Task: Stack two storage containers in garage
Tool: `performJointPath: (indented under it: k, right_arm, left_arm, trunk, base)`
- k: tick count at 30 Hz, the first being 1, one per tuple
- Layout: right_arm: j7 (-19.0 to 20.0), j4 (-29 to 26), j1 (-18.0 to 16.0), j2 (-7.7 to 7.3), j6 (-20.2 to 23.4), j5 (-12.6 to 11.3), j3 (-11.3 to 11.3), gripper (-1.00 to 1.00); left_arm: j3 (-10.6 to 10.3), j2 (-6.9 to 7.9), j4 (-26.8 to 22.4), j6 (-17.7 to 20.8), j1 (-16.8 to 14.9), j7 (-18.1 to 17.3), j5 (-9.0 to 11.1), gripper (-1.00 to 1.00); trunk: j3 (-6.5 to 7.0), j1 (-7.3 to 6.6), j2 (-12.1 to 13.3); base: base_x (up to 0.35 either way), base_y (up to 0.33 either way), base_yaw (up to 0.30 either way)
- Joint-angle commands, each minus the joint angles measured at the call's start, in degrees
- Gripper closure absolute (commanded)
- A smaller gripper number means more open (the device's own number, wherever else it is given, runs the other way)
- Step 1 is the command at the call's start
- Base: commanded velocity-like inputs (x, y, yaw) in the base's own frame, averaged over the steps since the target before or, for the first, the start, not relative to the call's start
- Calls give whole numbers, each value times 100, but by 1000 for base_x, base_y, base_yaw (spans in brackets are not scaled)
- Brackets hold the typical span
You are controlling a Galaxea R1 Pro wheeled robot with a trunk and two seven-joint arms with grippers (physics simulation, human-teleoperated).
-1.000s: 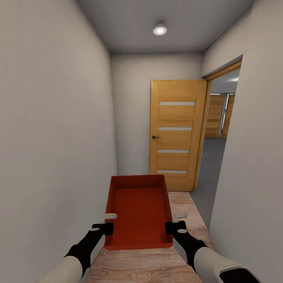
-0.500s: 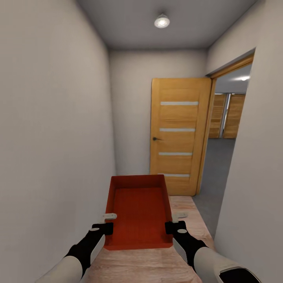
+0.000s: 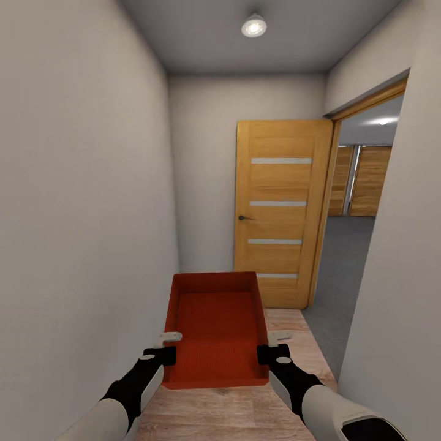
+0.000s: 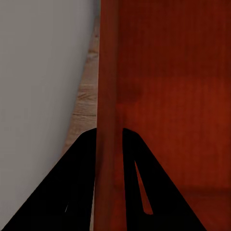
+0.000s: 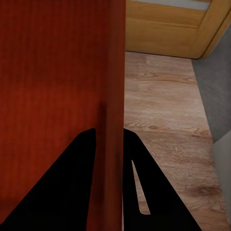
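Note:
I carry one red-orange storage container (image 3: 215, 327) level in front of me, above light wood-plank flooring. My left gripper (image 3: 165, 348) is shut on its left wall, and that thin wall (image 4: 107, 96) passes between the black fingers (image 4: 77, 178). My right gripper (image 3: 269, 346) is shut on the right wall (image 5: 111, 86), with a black finger (image 5: 139, 178) on either side. The bin is empty. Through a doorway at the right shows the garage with its dark grey floor (image 3: 343, 263) and plank door (image 3: 370, 180).
I am in a narrow hallway with plain grey-white walls (image 3: 79, 214) close on the left and on the right (image 3: 398, 275). A wooden door (image 3: 278, 211) stands open at the hallway's end, beside the doorway. A ceiling lamp (image 3: 253, 26) glows overhead.
The whole view has moved forward along the hallway; the wooden door and doorway look larger and nearer. Both grippers and the container hold the same pose relative to me.

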Motion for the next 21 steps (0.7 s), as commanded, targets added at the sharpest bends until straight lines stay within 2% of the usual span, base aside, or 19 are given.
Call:
performJointPath:
  k: [1, 8, 21]
  right_arm:
    - [-54, -13, -6, -12, -167, 84, -178, 100]
    - [-54, -13, -6, -14, -170, 84, -178, 100]
    - [-54, -13, -6, -10, -166, 84, -178, 100]
  left_arm:
    - [241, 60, 1, 44, 2, 110, -4, 100]
    - [237, 60, 11, 42, 2, 105, 0, 100]
    - [230, 62, 24, 9, 2, 101, 13, 100]
  trunk:
    - [-2, 2, -5]
    - [-2, 2, -5]
    - [-2, 2, -5]
  base:
    - [3, 0, 0]
    - [94, 0, 0]
    - [311, 0, 0]
